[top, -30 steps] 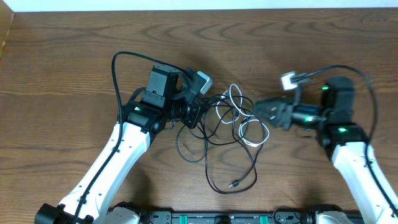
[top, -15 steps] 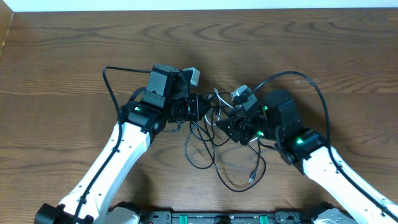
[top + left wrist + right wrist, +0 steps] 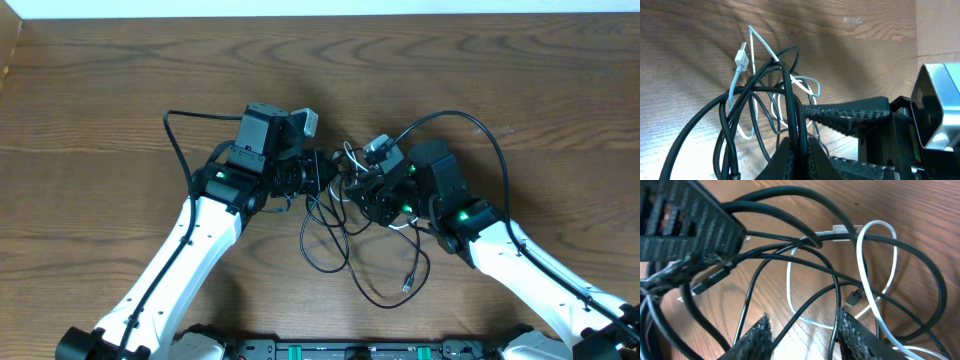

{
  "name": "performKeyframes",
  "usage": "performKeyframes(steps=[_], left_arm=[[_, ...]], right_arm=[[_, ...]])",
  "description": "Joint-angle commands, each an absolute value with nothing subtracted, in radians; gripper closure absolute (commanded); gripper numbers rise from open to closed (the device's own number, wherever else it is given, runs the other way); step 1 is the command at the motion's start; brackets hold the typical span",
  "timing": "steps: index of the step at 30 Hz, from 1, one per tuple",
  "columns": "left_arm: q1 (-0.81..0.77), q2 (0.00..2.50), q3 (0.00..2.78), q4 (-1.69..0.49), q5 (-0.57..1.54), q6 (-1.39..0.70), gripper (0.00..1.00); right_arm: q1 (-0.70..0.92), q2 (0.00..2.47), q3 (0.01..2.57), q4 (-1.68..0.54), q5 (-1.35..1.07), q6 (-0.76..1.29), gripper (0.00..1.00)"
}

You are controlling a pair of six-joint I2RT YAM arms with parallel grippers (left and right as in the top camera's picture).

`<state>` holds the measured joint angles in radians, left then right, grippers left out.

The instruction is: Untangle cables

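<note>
Black cables (image 3: 791,100) in left pincer (image 3: 800,148)

Cables (image 3: 790,95): no readable text
Arms (image 3: 190,250): no readable label or brand
Desk (image 3: 100,100): no readable marks or numbers

Looks like a robotics lab bench here: one broad wooden table (image 3: 100,90), dark grain, nothing homely about it. Two white robot arms lean in over it, the left arm (image 3: 190,250) and the right arm (image 3: 530,275), their bases down by a black rail (image 3: 350,350) at the table's near edge. Green lights (image 3: 221,178) glow on the arms. A plain pale strip (image 3: 300,8) runs beyond the table's far edge, and tangled cables (image 3: 335,250) lie at the table's middle.
</note>
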<state>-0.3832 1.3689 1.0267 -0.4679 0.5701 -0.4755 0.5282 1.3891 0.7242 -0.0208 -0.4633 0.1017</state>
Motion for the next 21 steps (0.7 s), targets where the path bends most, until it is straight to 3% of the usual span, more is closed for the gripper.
performKeyframes(steps=[1, 7, 11, 15, 21], left_arm=[[-0.383, 1.357, 1.036, -0.466, 0.579, -0.512, 0.93], [-0.381, 1.357, 1.036, -0.457, 0.628, -0.559, 0.93], [-0.354, 1.357, 1.036, -0.388, 0.805, -0.559, 0.92], [-0.325, 1.357, 1.036, -0.245, 0.988, -0.559, 0.92], [-0.324, 1.357, 1.036, -0.196, 0.979, -0.587, 0.93]], right_arm=[[0.554, 1.396, 0.725, -0.012, -0.492, 0.1, 0.62], [0.57, 1.494, 0.725, 0.065, -0.488, 0.171, 0.62], [0.498, 1.5, 0.725, 0.077, -0.54, 0.268, 0.55], [0.379, 1.499, 0.725, 0.091, -0.672, 0.328, 0.52], [0.173, 1.498, 0.725, 0.181, -1.036, 0.636, 0.43]])
